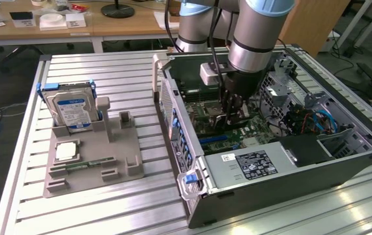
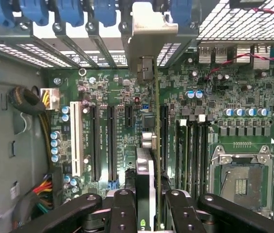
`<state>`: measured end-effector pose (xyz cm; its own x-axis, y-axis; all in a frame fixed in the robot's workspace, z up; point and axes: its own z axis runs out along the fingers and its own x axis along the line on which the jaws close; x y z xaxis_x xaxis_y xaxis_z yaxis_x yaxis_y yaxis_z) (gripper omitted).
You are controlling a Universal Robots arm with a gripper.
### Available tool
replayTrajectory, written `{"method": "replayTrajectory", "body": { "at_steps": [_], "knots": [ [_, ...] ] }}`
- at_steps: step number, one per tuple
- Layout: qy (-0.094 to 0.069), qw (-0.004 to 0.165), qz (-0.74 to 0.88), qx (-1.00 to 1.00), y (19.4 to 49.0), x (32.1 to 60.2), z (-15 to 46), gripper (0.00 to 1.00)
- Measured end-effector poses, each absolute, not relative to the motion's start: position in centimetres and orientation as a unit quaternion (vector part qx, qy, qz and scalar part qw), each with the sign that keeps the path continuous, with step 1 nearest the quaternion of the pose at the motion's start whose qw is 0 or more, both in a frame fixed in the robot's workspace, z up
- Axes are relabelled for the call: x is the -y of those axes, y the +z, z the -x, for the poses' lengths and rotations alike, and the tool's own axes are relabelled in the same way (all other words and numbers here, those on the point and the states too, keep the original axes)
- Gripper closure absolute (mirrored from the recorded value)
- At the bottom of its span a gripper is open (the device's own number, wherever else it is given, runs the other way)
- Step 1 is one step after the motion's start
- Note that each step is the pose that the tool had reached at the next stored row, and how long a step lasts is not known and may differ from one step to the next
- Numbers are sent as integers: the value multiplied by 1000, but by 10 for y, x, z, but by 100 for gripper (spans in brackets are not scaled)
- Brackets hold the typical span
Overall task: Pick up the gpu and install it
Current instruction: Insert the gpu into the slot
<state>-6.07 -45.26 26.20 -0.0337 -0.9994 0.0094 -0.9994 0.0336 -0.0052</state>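
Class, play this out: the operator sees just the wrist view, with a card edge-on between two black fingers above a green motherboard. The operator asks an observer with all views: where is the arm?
Observer: The gripper reaches down inside the open computer case, which lies on its side on a slatted metal table.
Operator: Is the gpu off its stand?
Observer: The grey parts holder at the exterior view's left has empty slots; a hard drive stands in it.
Operator: Anything else there?
Observer: A memory stick lies low on that holder.
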Motion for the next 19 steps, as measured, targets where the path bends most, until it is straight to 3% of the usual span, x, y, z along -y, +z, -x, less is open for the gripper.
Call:
{"method": "replayTrajectory", "body": {
  "at_steps": [19],
  "knots": [
    [5,2,-688,726,245,457,65,72]
  ]
}}
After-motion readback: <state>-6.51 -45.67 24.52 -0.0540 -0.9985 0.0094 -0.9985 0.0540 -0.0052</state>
